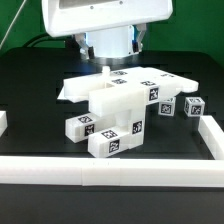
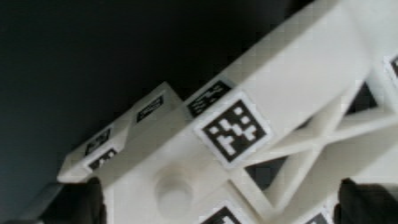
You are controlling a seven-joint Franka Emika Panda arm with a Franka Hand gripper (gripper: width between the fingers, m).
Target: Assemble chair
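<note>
Front rail (image 1: 110, 168): plain white, cut off at both edges of the exterior view.
Chair parts (image 1: 112, 112): clustered mid-table (image 1: 30, 110), overlapping; joints are hard to make out.
Tags (image 2: 231, 132): black-and-white square codes, no readable text.
X-braced frame (image 2: 294, 110): covers the right and lower part of the wrist view, edges cropped.
Gripper (image 1: 107, 62): above the cluster, jaws spread, gripping nothing; fingertips are indistinct.
</note>
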